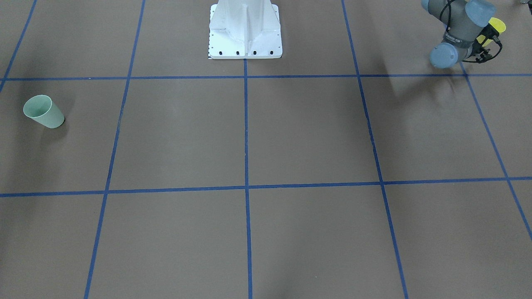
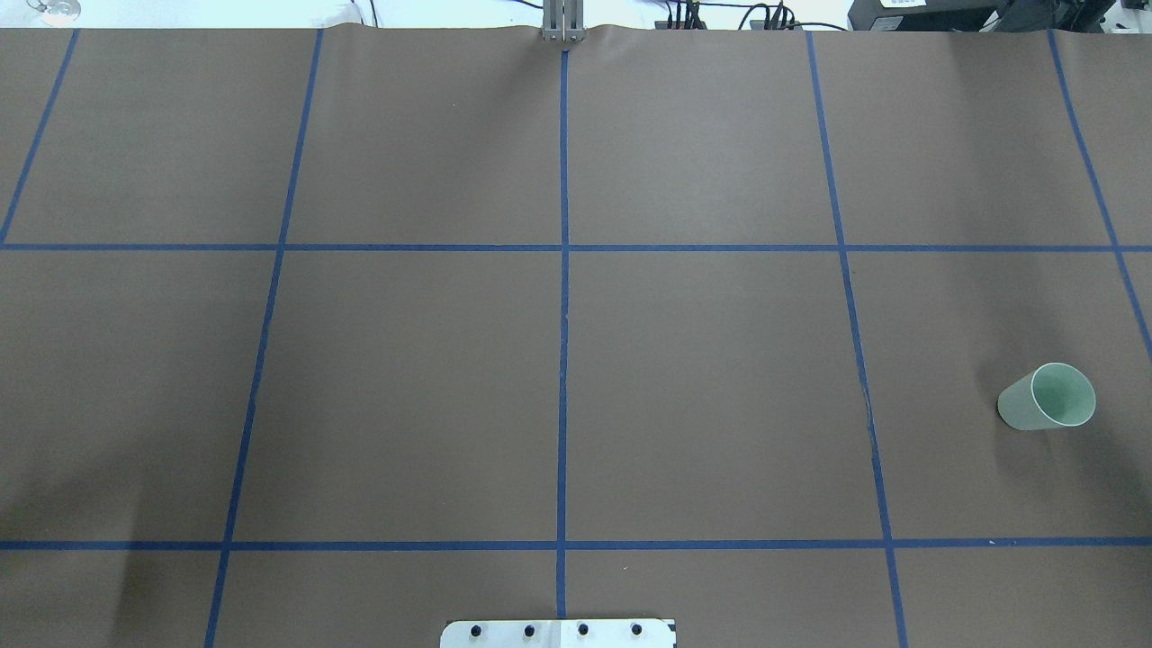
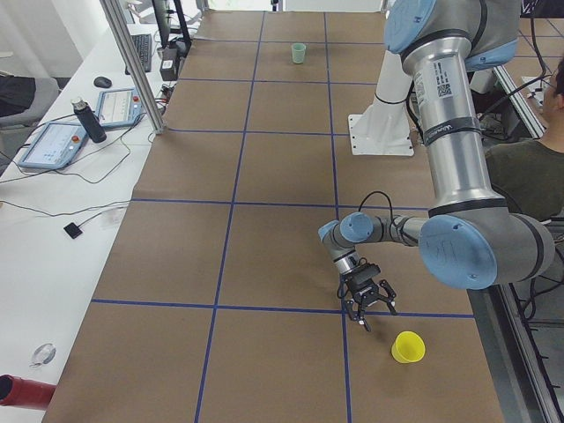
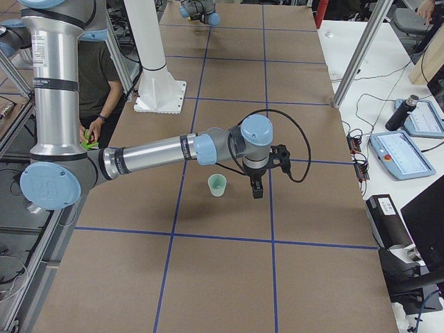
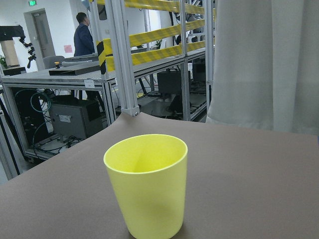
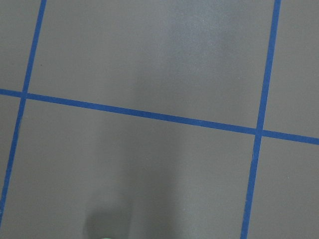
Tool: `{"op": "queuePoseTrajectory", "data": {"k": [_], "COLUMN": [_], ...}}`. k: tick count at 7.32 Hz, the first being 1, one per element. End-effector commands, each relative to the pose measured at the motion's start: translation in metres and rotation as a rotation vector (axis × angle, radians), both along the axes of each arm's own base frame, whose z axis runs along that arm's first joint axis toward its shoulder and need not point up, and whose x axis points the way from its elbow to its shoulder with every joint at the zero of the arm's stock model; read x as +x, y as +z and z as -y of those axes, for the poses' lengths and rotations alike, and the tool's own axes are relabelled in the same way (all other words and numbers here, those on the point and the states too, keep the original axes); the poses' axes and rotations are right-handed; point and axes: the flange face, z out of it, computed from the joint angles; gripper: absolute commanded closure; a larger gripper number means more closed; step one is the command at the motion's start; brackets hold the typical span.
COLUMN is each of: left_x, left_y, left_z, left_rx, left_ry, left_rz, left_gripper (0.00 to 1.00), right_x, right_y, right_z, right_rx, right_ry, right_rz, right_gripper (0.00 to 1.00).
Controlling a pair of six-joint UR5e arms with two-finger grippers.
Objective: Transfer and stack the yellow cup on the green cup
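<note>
Reach step. Left pincer [image 3: 370, 310] hung near yellow cup [image 3: 408, 347], at its 10 o'clock in the left-end view; it was fully open. Next: straddle, grip, carry toward green cup [image 2: 1048, 398].

Open table [image 3: 264, 220] spans between yellow cup [image 3: 408, 347] and green cup [image 3: 299, 53] — white pedestal [image 3: 383, 123] alongside.

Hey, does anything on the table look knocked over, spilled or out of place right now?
Nothing stands out. The yellow cup stands upright at one end of the table, and the green cup stands upright at the other end. No spill or damage shows on either.
</note>
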Motion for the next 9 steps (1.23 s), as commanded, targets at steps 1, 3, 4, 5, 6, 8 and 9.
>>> {"op": "queuePoseTrajectory", "data": {"k": [1, 3, 4, 5, 6, 8, 9], "left_x": [-0.013, -0.016, -0.014, -0.005, -0.002, -0.011, -0.016], "left_y": [0.029, 0.037, 0.037, 0.035, 0.036, 0.040, 0.043], "left_z": [-0.008, -0.011, -0.015, -0.019, -0.026, -0.031, -0.033], "left_rx": [-0.017, -0.027, -0.024, 0.000, -0.004, -0.006, -0.008], "left_ry": [-0.001, -0.020, -0.027, -0.041, -0.035, -0.029, -0.028], "left_rz": [0.022, 0.025, 0.037, 0.032, 0.034, 0.041, 0.050], "left_gripper": [0.01, 0.01, 0.01, 0.01, 0.01, 0.01, 0.01], "right_x": [0.001, 0.001, 0.001, 0.000, -0.002, -0.003, -0.003], "right_y": [-0.007, -0.014, -0.015, -0.015, -0.015, -0.016, -0.016], "right_z": [-0.007, -0.008, -0.008, -0.008, -0.007, -0.009, -0.009], "right_rx": [0.014, 0.028, 0.030, 0.028, 0.027, 0.029, 0.029], "right_ry": [0.001, 0.000, 0.000, 0.000, -0.002, -0.005, -0.005], "right_rz": [-0.002, 0.001, 0.001, 0.002, -0.002, -0.001, -0.001], "right_gripper": [0.00, 0.00, 0.00, 0.00, 0.00, 0.00, 0.00]}}
